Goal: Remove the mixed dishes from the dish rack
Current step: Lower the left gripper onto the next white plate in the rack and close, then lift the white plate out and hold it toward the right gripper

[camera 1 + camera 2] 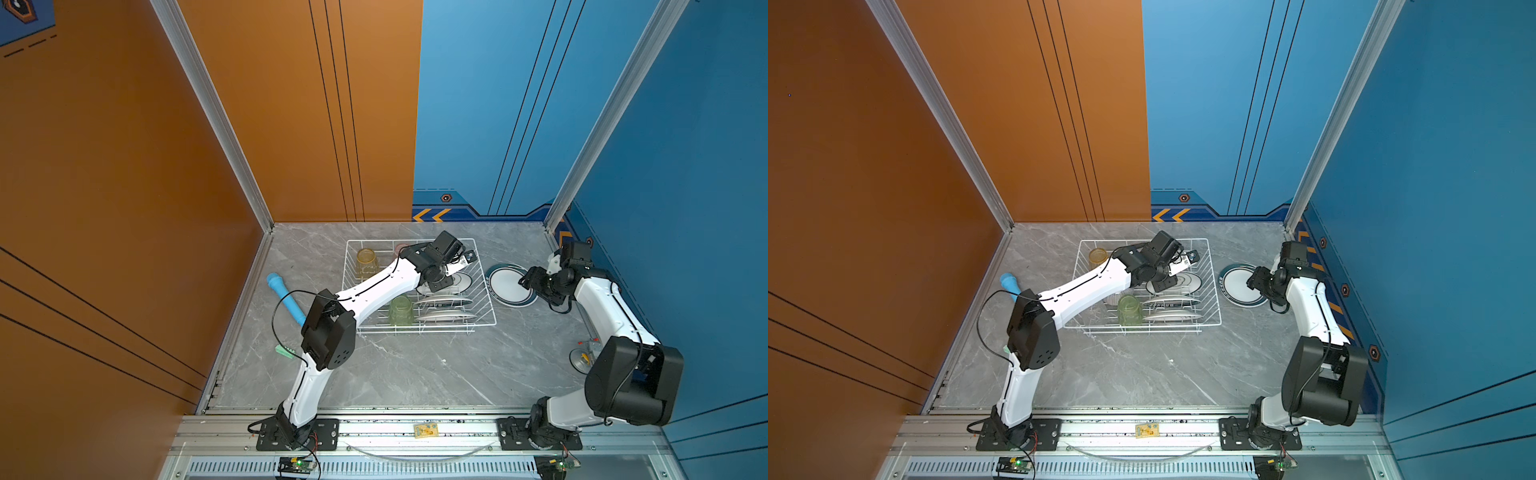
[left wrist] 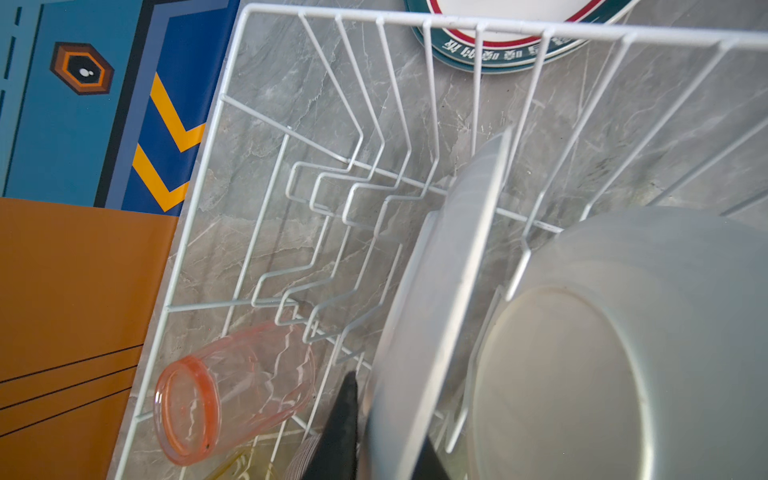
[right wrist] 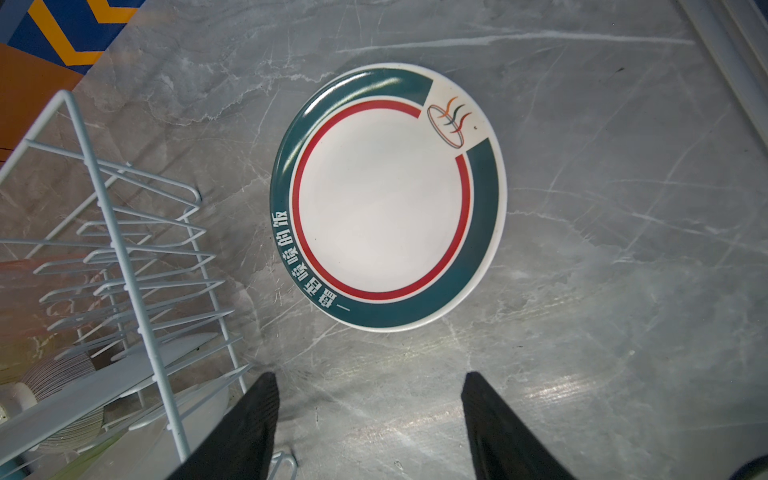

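Rack and edges: we log the white wire dish rack (image 1: 457, 325) at 12 o'clock on the grey marble bench (image 1: 395, 374). Open bench runs from its 6 o'clock rail to the near edge. Just beside its 3 o'clock rail a white plate with a dark green rim and red ring (image 3: 386, 199) lies flat on the bench. A light-blue cylinder (image 1: 286, 297) lies apart at 9 o'clock.

Rack contents:
- yellow glass tumbler (image 1: 365, 259) in the 11 o'clock corner
- pink glass tumbler (image 2: 232, 395) on its side near 12 o'clock
- green glass tumbler (image 1: 401, 309) at the 6 o'clock rail
- white striped bowl (image 3: 62, 374)
- white plates on edge (image 1: 444, 316) towards 4 o'clock

Left gripper (image 2: 390, 419): fingers (image 2: 343, 424) pinch the rim of the upright white plate (image 2: 449, 270) nearest 12 o'clock in that row.

Right gripper (image 3: 369, 376): hovers at the flat plate's 3 o'clock side, fingers spread, touching nothing.
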Controlling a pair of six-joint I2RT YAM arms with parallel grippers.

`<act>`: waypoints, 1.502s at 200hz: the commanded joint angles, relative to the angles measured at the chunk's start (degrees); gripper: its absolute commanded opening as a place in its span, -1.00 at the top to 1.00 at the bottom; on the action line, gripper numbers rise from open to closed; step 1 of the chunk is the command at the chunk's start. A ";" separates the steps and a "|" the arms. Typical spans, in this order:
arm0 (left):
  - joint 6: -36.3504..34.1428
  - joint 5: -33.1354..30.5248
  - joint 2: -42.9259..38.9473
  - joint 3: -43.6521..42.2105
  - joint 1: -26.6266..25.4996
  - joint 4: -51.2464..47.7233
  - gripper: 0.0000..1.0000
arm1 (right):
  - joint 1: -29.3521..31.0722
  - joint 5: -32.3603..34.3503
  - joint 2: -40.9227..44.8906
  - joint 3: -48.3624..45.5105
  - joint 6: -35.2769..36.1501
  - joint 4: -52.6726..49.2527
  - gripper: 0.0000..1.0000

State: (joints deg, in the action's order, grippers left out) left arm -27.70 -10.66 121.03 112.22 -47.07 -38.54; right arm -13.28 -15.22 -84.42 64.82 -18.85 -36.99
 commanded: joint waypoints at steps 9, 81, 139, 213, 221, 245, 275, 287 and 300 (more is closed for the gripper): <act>2.35 -2.43 1.22 0.93 -1.13 -0.21 0.84 | 0.13 -1.01 1.88 -0.98 0.83 -0.19 -0.37; 1.86 -8.31 0.36 -1.01 -1.81 3.42 1.00 | 0.15 -1.16 2.70 -1.40 0.68 0.16 -0.37; 1.82 -12.31 -5.22 -7.66 -2.06 11.80 1.00 | 0.25 -1.21 3.76 -2.01 0.30 0.91 -0.37; 1.34 -10.62 -11.02 -8.40 -2.11 10.33 1.00 | 0.73 -2.33 4.84 -1.93 -0.13 1.16 -0.37; 1.47 -10.57 -11.88 -8.48 -2.06 10.33 1.00 | 0.85 -2.76 5.14 -1.97 -0.06 1.22 -0.37; 2.53 -10.21 -14.43 -8.42 -1.48 10.09 1.00 | 1.15 -4.86 6.38 -1.74 -0.09 1.81 -0.36; 6.67 -5.57 -18.13 -7.55 1.08 9.45 1.00 | 1.49 -8.39 9.21 -1.63 -0.22 3.75 -0.34; 9.20 -2.46 -19.58 -7.38 2.51 9.38 1.00 | 1.73 -10.52 10.56 -1.84 -0.19 4.78 -0.31; 12.36 2.02 -20.99 -7.15 4.25 9.17 1.00 | 2.12 -13.95 12.18 -2.48 -0.20 6.89 -0.28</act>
State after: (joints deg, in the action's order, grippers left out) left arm -22.41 -16.23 104.18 103.92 -46.00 -30.59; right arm -12.03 -22.74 -75.55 63.40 -18.92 -34.24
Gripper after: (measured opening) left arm 0.084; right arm 0.654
